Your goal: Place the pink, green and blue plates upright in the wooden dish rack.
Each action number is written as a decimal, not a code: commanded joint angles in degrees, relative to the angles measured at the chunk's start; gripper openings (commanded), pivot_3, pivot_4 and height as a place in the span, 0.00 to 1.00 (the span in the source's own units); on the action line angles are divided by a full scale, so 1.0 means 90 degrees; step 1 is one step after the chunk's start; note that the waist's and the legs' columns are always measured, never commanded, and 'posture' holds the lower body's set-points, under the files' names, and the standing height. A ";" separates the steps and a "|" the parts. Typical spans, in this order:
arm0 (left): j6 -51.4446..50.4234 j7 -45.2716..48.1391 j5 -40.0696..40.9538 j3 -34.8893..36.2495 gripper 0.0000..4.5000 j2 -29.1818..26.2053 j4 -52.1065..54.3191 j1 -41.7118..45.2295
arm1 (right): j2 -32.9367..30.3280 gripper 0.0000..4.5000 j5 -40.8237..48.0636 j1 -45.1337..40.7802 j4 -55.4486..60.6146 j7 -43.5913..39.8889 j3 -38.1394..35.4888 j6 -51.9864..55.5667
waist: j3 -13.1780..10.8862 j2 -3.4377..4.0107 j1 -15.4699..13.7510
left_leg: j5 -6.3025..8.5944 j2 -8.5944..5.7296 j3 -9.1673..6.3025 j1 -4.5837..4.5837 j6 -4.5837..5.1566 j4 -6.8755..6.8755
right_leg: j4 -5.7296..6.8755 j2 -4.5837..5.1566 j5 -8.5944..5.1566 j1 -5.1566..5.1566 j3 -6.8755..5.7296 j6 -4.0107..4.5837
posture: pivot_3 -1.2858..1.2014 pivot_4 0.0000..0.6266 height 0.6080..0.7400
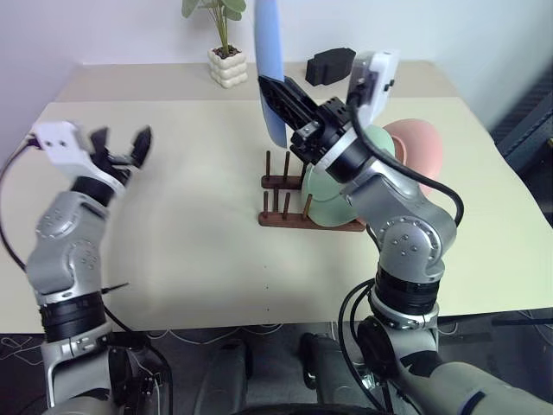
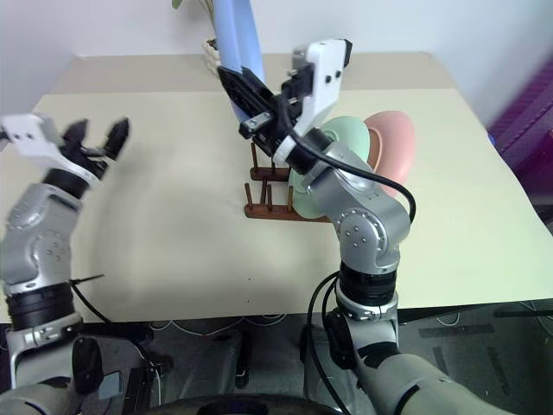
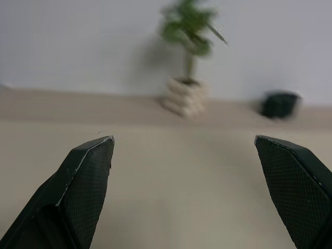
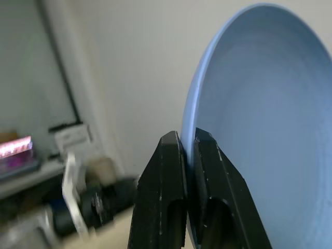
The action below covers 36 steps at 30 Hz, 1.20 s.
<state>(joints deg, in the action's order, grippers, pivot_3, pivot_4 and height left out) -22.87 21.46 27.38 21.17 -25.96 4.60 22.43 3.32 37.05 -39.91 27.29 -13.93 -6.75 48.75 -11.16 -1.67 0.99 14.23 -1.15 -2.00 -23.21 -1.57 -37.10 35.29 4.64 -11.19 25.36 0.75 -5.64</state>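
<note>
My right gripper (image 1: 270,86) is shut on the rim of the blue plate (image 1: 268,52) and holds it upright and edge-on, high above the left end of the wooden dish rack (image 1: 276,219). The right wrist view shows both fingers pinching the blue plate (image 4: 259,104) at its edge. A green plate (image 1: 324,206) stands upright in the rack. The pink plate (image 1: 421,145) stands just behind it, to the right. At the left, my left gripper (image 1: 121,143) hangs open over bare table with nothing between its fingers (image 3: 88,176).
A potted plant (image 1: 226,52) in a white pot and a black block (image 1: 330,65) sit at the back of the beige table (image 1: 190,225). Several rack pegs to the left of the green plate stand free.
</note>
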 commanded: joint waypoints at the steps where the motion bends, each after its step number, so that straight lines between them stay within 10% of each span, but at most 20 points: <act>1: 0.0319 0.0272 -0.0193 -0.0266 0.99 -0.0097 0.0354 -0.0129 | 0.0152 0.00 0.0518 0.0090 0.0586 0.0531 -0.0014 0.0318 | -0.0001 0.0001 0.0005 | 0.0000 0.0000 -0.0001 0.0000 0.0000 0.0001 | 0.0000 -0.0001 0.0000 0.0000 0.0000 0.0000 | 0.52 0.24 0.99; 36: -0.0196 0.2405 -0.0105 -0.1257 0.99 -0.1002 0.1171 -0.1378 | 0.0250 0.00 0.2334 0.0606 0.0404 0.2747 0.0063 0.0685 | -0.0006 0.0010 0.0020 | 0.0000 0.0009 0.0002 0.0000 0.0005 -0.0001 | -0.0009 -0.0006 -0.0005 -0.0002 0.0000 0.0005 | 0.52 0.24 0.99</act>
<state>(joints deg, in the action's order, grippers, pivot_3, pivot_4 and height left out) -24.72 42.78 25.79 9.77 -34.34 13.00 10.02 5.49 56.47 -34.38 29.96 10.28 -6.62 54.87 -11.22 -1.58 1.17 14.23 -1.07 -1.98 -23.22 -1.52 -37.11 35.21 4.59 -11.24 25.35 0.76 -5.60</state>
